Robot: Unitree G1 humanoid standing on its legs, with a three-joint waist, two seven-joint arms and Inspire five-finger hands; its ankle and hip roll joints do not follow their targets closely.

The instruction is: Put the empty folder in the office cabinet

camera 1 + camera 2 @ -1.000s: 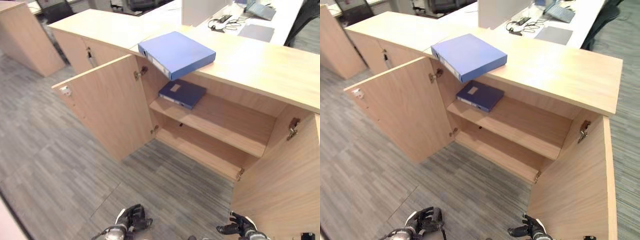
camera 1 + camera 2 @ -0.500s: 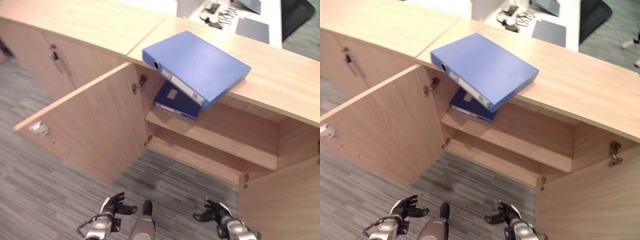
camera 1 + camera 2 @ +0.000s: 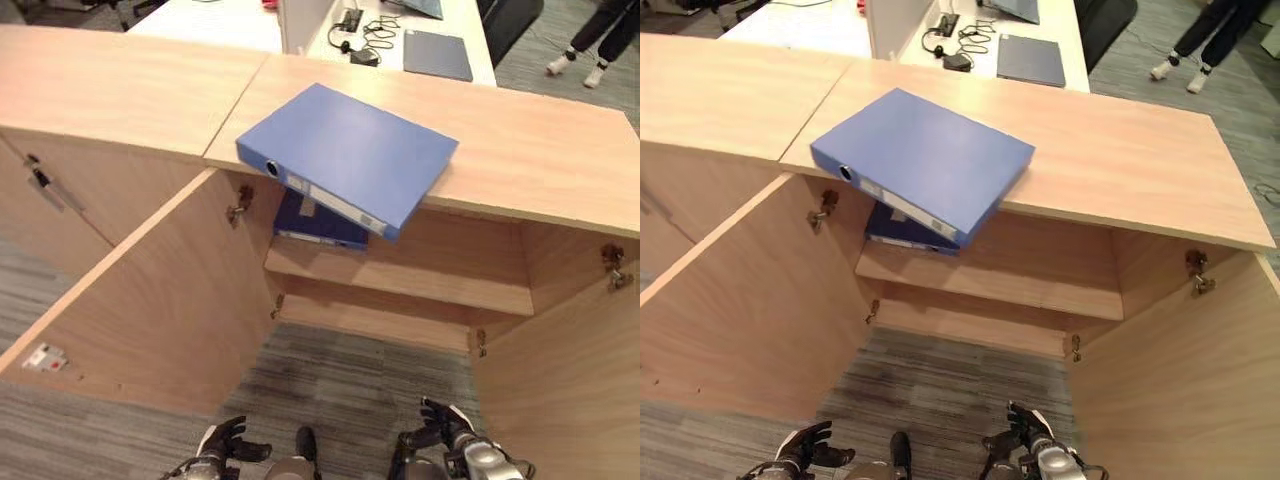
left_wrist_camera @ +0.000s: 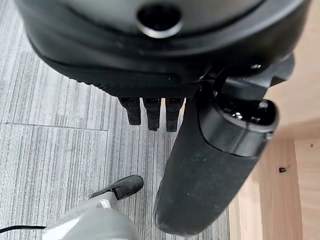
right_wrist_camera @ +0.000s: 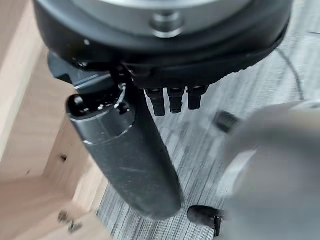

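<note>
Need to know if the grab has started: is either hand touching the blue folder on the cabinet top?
Apart. The left eye view shows the left hand and right hand low over the floor, far below the blue folder.

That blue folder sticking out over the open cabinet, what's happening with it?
Nothing is handling it right now. The light blue folder lies on the cabinet top, one corner overhanging the open cabinet. Both doors are swung wide, and a darker blue folder already lies on the upper shelf. The robot's left hand and right hand hang low over the carpet, fingers relaxed and holding nothing.
</note>
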